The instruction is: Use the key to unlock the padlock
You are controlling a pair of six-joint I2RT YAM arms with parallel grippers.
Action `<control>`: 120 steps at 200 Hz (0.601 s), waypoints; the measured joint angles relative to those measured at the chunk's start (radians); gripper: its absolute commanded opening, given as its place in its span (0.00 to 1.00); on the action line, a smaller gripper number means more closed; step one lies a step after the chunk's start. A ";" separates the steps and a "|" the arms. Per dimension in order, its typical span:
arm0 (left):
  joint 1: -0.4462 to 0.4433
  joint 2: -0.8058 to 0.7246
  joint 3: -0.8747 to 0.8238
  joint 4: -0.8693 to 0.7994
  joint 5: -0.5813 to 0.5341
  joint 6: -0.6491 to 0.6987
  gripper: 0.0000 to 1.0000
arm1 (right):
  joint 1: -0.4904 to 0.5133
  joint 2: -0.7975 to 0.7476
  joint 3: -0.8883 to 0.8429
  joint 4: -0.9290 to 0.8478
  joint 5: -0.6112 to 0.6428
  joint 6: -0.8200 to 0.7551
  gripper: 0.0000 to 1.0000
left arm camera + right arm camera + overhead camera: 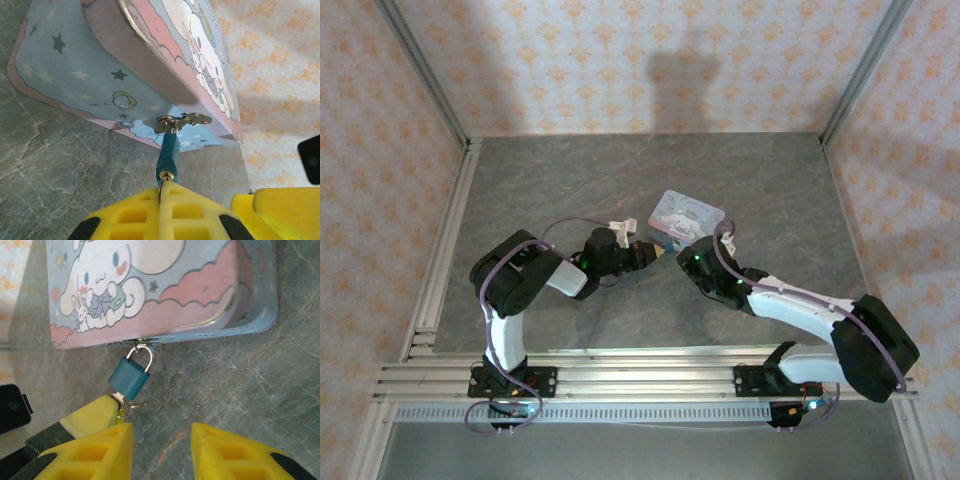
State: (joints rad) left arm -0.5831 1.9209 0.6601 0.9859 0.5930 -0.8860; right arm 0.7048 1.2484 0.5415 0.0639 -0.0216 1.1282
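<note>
The pale-blue tin (688,218) lies on the grey table (570,180), with the padlock (129,378) hooked through its front clasp. The left gripper (161,192) is clenched on the key (118,398), whose tip meets the padlock's underside. The right gripper (162,450) hangs just beside, fingers spread apart.

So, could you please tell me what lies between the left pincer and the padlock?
The key: in the right wrist view, this short pale metal sliver bridges the underside of the padlock and the shut yellow tips of the left pincer.
</note>
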 measured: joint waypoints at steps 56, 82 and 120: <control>-0.002 0.009 0.000 0.007 -0.004 -0.019 0.00 | -0.032 0.094 -0.022 0.158 0.003 0.123 0.40; -0.014 0.028 0.000 0.020 -0.004 -0.034 0.00 | -0.034 0.175 -0.021 0.218 -0.002 0.154 0.40; -0.026 0.032 0.000 0.028 -0.007 -0.052 0.00 | -0.034 0.252 -0.021 0.317 -0.003 0.188 0.40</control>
State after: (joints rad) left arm -0.6090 1.9533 0.6601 1.0142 0.5858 -0.9379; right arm 0.6712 1.5005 0.5201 0.3809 -0.0250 1.3163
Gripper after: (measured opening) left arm 0.048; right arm 0.399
